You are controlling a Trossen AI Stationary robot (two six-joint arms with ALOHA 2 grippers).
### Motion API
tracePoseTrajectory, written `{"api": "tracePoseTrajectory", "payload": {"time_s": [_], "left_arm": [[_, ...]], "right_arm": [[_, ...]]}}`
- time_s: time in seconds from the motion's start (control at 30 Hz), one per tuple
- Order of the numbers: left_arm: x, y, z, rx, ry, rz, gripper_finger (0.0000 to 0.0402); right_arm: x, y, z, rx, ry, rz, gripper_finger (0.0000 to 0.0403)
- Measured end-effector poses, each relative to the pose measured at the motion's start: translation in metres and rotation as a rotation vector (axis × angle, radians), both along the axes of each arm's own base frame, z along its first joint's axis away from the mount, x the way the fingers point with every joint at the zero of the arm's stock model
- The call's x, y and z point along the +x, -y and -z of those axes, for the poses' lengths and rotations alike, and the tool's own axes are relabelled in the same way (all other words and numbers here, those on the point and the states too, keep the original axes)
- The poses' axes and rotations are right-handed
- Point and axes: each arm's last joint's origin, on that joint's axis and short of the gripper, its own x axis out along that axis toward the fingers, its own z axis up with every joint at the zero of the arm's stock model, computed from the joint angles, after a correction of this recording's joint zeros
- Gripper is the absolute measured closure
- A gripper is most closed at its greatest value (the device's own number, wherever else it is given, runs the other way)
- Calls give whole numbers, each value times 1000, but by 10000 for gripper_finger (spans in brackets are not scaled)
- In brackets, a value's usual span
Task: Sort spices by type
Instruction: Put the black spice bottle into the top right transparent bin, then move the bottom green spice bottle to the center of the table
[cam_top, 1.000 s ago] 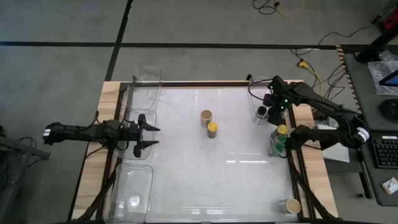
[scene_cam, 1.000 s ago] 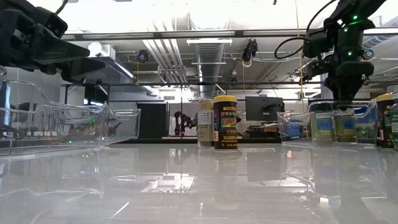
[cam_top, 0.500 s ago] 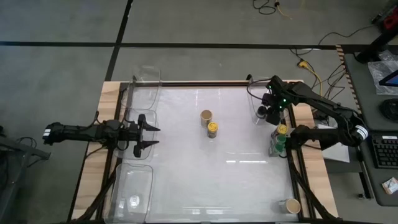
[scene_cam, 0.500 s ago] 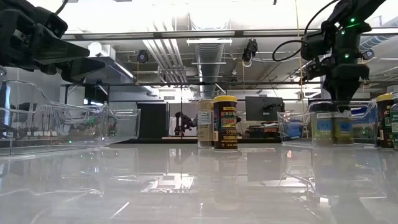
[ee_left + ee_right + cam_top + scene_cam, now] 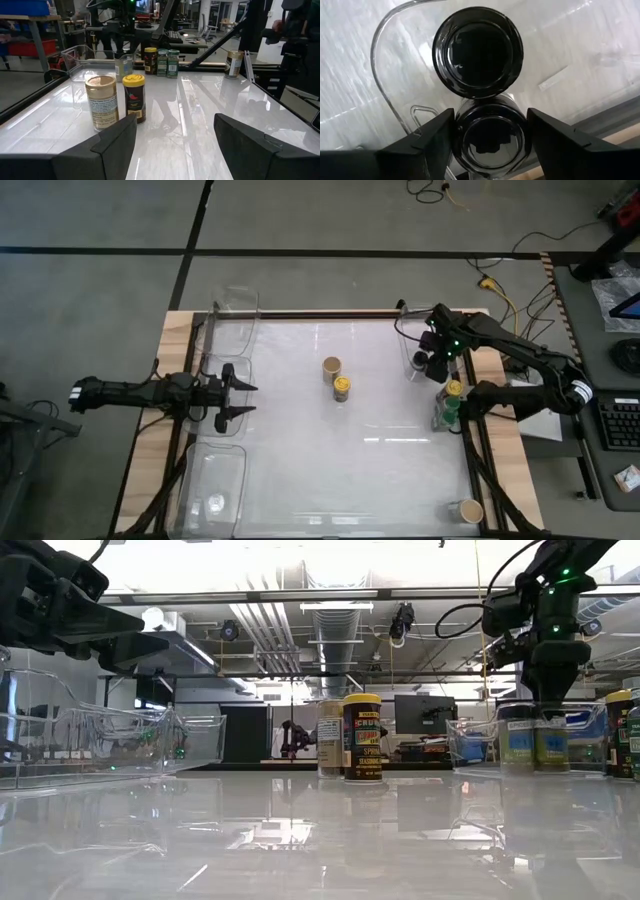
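Right pincer (image 5: 436, 360) sits at the right-rear part of the surface (image 5: 350, 440), down over a clear bin (image 5: 419, 352) holding two black-lidded spice jars. In the right wrist view its fingers (image 5: 427, 140) straddle the nearer black-lidded jar (image 5: 490, 135), a sliver of gap showing on each side, so it looks parted and not clamping, though contact is hard to rule out from this angle. The second black-lidded jar (image 5: 478, 51) stands touching the first, both upright inside the bin's curved clear wall. The low view shows the right arm coming down onto those two jars (image 5: 535, 740) in the bin. Left pincer (image 5: 232, 398) hovers at the left edge of the surface, open and empty, over the clear bins (image 5: 215, 480) on that side; the left wrist view shows its fingers (image 5: 112, 145) spread wide with nothing between them. Mid-surface, a tan-lidded jar (image 5: 331, 367) and a yellow-lidded jar (image 5: 342, 388) stand upright just beside each other, the tan one farther back. At the right edge, a yellow-lidded jar (image 5: 454, 390) and two green-lidded jars (image 5: 449, 408) stand close together, near the right arm's forearm. One more tan-lidded jar (image 5: 470, 510) stands alone at the front-right corner, well apart from the rest. Another clear bin (image 5: 236, 302) lies at the rear-left corner.
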Motion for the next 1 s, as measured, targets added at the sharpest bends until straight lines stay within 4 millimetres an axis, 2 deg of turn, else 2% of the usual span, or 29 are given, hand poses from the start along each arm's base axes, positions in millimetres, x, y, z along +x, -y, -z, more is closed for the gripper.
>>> {"api": "tracePoseTrajectory", "payload": {"time_s": [0.47,0.8,1.0], "left_arm": [[0,0,0,0,0,0,151],[0,0,0,0,0,0,151],[0,0,0,0,0,0,151]], "right_arm": [[-1,-2,-3,-24,-10,24,89],[-1,-2,-22,-67,36,47,60],[2,0,-41,-119,88,44,58]]}}
